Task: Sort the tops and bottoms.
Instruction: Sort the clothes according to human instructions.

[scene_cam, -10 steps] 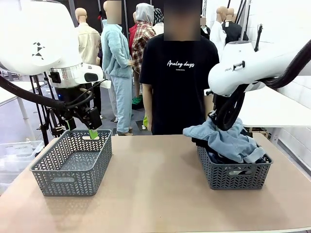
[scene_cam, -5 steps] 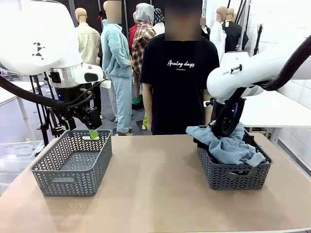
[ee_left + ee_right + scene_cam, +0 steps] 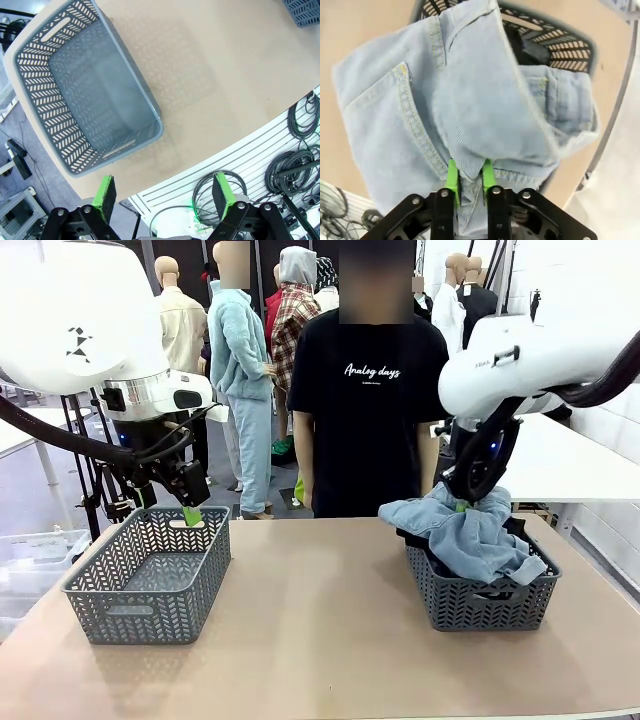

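Pale denim bottoms are heaped over the right grey basket on the tan surface in the front view, with the right hand at the top of the heap. The left hand hangs over the far rim of the left grey basket. A person stands at the far side.

Left wrist view: the left hand has its green pads wide apart above the left basket.

Right wrist view: the right hand is clamped on a fold of the pale bottoms, above the right basket.
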`<state>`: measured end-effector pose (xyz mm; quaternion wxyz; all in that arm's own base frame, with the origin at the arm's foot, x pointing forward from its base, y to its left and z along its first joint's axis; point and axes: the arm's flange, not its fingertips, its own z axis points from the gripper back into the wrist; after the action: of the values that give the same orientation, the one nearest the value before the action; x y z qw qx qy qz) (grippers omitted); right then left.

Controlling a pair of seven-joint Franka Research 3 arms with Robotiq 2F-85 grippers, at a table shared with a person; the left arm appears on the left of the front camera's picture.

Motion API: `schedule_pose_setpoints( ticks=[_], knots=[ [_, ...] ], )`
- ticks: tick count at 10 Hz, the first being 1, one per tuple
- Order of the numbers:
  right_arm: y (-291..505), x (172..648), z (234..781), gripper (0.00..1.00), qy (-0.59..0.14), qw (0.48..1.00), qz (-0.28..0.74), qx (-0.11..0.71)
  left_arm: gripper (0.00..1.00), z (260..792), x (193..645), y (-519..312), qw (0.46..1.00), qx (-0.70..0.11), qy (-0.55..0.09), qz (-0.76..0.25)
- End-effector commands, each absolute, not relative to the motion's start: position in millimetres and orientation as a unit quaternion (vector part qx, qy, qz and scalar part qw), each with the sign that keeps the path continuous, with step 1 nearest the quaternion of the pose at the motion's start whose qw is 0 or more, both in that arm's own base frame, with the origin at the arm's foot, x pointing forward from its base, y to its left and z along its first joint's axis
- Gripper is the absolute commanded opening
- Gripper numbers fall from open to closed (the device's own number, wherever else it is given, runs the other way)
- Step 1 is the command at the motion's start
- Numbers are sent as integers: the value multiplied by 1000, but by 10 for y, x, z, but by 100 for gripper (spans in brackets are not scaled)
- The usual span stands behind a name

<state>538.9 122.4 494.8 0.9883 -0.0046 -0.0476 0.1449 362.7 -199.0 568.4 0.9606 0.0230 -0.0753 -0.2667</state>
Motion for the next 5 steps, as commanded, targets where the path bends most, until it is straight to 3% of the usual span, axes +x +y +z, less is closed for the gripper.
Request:
schedule_pose_setpoints(
  ticks=[1,3,5],
  knots=[
    [1182,5209,5102,65,-60,990,126,-14,100,5693,3634,-1975,960,24,-80,-266],
    [1188,5173,5220,100,-73,990,123,-18,100,5693,3634,-1975,960,24,-80,-266],
    [1218,5124,5360,100,-87,989,117,-26,100,5693,3634,-1975,960,24,-80,-266]
  ],
)
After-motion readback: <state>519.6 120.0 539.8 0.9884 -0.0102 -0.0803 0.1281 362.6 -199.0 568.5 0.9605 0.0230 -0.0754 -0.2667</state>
